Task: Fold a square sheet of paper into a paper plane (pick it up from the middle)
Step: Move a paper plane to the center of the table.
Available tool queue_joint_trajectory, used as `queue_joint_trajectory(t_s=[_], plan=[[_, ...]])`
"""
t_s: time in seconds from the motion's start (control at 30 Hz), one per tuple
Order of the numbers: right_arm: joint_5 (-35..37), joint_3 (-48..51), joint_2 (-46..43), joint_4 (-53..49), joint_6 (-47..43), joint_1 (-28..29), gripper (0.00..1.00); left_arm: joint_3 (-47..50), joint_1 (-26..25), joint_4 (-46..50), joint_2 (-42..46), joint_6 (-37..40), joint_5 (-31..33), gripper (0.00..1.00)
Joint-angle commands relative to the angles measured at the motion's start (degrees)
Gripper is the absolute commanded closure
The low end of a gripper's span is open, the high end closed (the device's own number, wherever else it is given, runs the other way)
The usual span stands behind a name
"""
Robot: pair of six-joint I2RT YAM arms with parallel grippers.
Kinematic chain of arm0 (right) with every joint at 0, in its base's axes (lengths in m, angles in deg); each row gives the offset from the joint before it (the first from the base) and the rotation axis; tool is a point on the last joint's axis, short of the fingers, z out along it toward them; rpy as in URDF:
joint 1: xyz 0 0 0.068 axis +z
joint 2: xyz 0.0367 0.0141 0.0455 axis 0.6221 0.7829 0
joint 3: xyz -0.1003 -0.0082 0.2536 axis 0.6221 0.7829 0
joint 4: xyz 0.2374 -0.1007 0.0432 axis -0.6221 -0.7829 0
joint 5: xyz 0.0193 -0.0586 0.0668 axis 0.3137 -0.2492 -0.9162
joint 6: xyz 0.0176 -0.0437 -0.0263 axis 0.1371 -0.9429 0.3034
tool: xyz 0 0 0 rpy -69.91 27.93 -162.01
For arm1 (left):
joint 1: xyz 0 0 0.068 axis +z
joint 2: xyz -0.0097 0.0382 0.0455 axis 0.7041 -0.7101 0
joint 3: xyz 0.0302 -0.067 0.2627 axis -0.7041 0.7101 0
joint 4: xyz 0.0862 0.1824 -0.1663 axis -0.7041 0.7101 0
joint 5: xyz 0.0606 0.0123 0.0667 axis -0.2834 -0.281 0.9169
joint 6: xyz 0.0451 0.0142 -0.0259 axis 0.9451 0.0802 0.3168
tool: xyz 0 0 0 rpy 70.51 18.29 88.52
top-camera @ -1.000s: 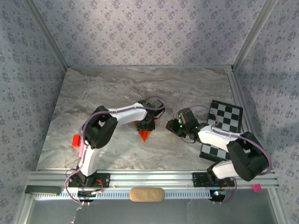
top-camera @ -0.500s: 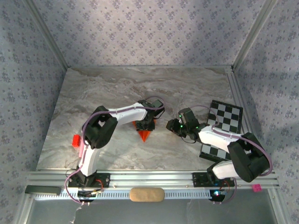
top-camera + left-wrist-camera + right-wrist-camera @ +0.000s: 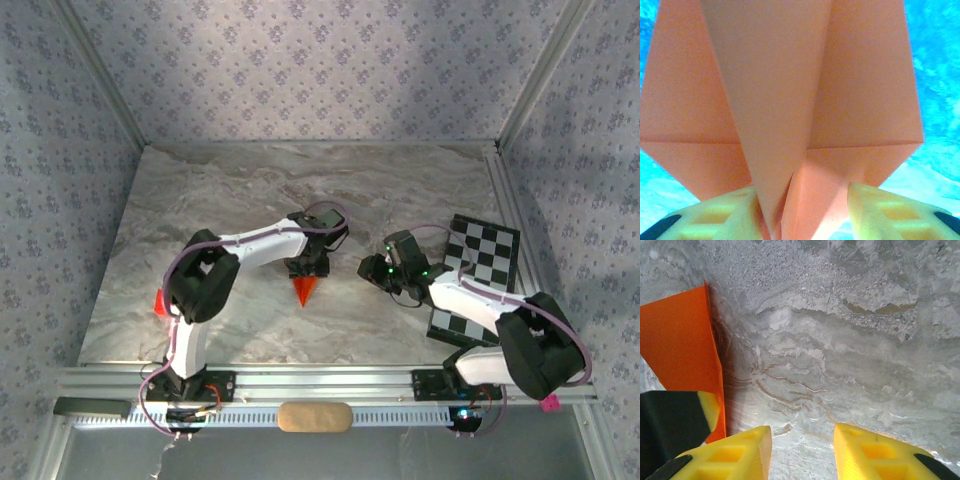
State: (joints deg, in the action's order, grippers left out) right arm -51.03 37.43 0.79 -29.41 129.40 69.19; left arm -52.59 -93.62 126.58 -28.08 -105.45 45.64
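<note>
The orange paper plane [image 3: 304, 290] lies mid-table as a folded dart, its sharp tip toward the near edge. My left gripper [image 3: 308, 266] sits over its wide end. In the left wrist view the plane [image 3: 790, 100] spreads above the yellow fingers [image 3: 725, 215], and its centre fold drops between them. The left pad touches the paper, while a gap shows at the right pad, so the jaws stand open around the fold. My right gripper [image 3: 372, 268] waits just right of the plane, open [image 3: 802, 450] over bare marble, beside the orange paper [image 3: 680, 345].
A black-and-white checkerboard card [image 3: 480, 260] lies at the right under the right arm. A small red object [image 3: 160, 303] sits at the left edge by the left arm. A tan oval pad [image 3: 314, 417] rests on the front rail. Patterned walls close in the table.
The left jaws have widened around the plane's fold. The left arm's elbow swung left and the gripper rose a little, baring more of the tip. The right arm barely moved.
</note>
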Motion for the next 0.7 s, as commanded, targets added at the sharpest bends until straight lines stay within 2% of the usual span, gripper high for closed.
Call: queue_joint_trajectory(t_s=[0.0, 0.17, 0.23, 0.27, 0.33, 0.37, 0.5, 0.6, 0.63, 0.67], plan=[[2.30, -2.19, -2.20, -4.10, -2.16, -0.42, 0.61, 0.15, 0.43, 0.81, 3.25, -0.27, -0.27, 0.51], [5.78, -4.40, -5.61, -9.50, -5.81, -1.38, 0.60, 1.33, 0.36, 0.43, 7.61, 0.50, 1.16, 0.49], [8.11, -5.79, -7.34, -12.22, -8.90, -2.16, 0.59, 2.62, 0.30, -0.24, 10.93, 1.06, 3.54, 0.48], [9.21, -6.77, -8.04, -13.92, -10.67, -2.75, 0.57, 3.60, 0.30, -0.95, 13.02, 1.45, 4.65, 0.46], [12.78, -9.34, -9.82, -18.00, -14.67, -4.25, 0.46, 6.29, 0.42, -2.80, 17.82, 2.84, 8.54, 0.40], [15.03, -10.74, -10.51, -19.52, -15.59, -4.72, 0.43, 7.58, 0.60, -3.39, 19.92, 3.36, 10.73, 0.37], [31.42, -14.71, -11.71, -23.16, -23.21, -6.08, 0.36, 14.89, 3.67, -7.46, 29.68, 7.07, 16.91, 0.27], [42.42, -12.98, -10.47, -17.78, -32.65, -6.95, 0.34, 20.93, 8.94, -11.71, 35.86, 11.25, 17.11, 0.20], [44.71, -11.81, -9.87, -15.12, -36.74, -7.36, 0.30, 23.38, 10.79, -13.16, 37.83, 13.52, 17.74, 0.18], [46.57, -10.47, -9.28, -12.17, -39.29, -8.03, 0.26, 25.31, 12.15, -14.55, 39.46, 15.31, 18.92, 0.07]])
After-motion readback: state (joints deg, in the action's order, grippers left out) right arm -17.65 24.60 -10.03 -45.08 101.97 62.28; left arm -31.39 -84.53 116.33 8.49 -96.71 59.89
